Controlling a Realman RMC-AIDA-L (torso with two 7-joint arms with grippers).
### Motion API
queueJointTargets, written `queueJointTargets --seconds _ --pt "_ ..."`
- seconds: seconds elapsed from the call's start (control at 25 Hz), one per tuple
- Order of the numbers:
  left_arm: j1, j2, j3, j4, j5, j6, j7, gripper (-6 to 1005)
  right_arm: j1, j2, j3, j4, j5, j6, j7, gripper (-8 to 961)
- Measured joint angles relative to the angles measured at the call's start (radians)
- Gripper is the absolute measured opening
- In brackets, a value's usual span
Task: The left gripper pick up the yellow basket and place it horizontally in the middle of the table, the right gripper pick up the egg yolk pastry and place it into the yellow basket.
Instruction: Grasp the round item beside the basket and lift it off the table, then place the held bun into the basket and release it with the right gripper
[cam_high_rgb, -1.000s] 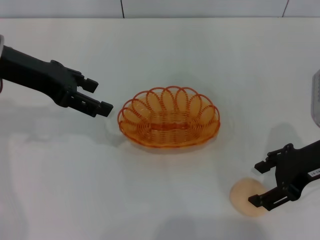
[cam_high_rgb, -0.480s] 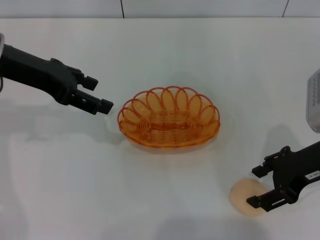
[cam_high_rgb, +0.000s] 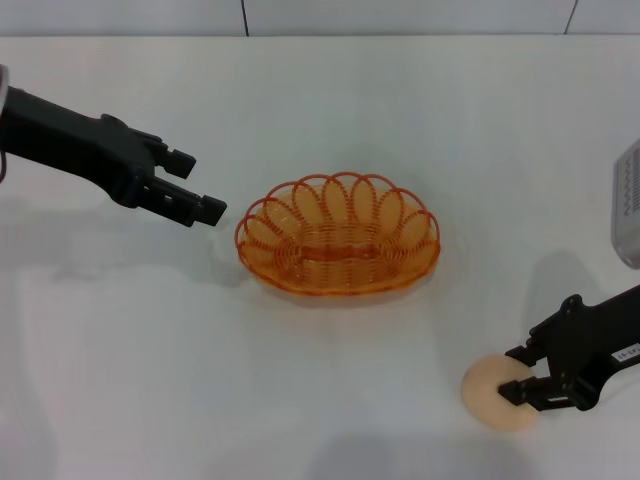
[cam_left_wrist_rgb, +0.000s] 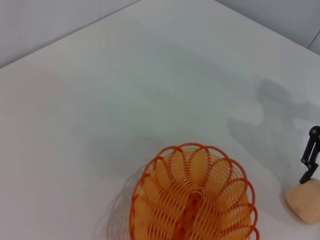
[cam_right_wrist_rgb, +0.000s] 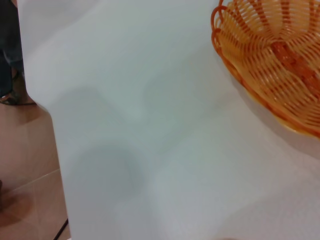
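The yellow basket (cam_high_rgb: 338, 240) sits upright, lengthwise across the middle of the white table (cam_high_rgb: 330, 110). It also shows in the left wrist view (cam_left_wrist_rgb: 192, 197) and the right wrist view (cam_right_wrist_rgb: 275, 60). My left gripper (cam_high_rgb: 200, 185) hovers open and empty just left of the basket, apart from its rim. The egg yolk pastry (cam_high_rgb: 490, 395) lies on the table at the front right. My right gripper (cam_high_rgb: 515, 373) is down on the pastry's right side with its fingers closed in on it. The left wrist view shows the pastry (cam_left_wrist_rgb: 306, 200) under a right finger (cam_left_wrist_rgb: 310, 160).
A grey ribbed object (cam_high_rgb: 628, 205) stands at the right edge of the head view. The right wrist view shows the table's edge with brown floor (cam_right_wrist_rgb: 25, 165) beyond it. Bare tabletop lies between the basket and the pastry.
My right gripper's fingers have drawn closer together. The left gripper has barely moved. The basket has not moved.
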Motion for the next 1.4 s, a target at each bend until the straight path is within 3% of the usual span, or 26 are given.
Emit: queueJointTargets --seconds 0.12,0.68,0.88,1.16,1.4 --pt "0.0 0.0 0.0 0.0 0.0 -0.001 0.0 888 0.0 0.0 0.0 0.0 0.0 -0.004 0.001 346" --pt "0.002 0.0 0.0 -0.001 -0.003 -0.004 0.004 887 0.009 0.0 0.014 -0.014 0.009 -0.02 0.002 230" --pt "0.006 -0.003 0.0 -0.001 -0.004 -0.004 0.013 888 0.019 0.0 0.062 -0.046 0.019 -0.025 0.002 196" --pt "0.014 -0.004 0.0 -0.002 -0.005 -0.005 0.022 887 0.069 0.0 0.17 -0.088 0.065 -0.057 0.005 137" --pt "0.021 -0.008 0.005 -0.002 -0.003 -0.003 0.027 887 0.146 0.003 0.169 -0.08 0.08 -0.016 0.011 100"
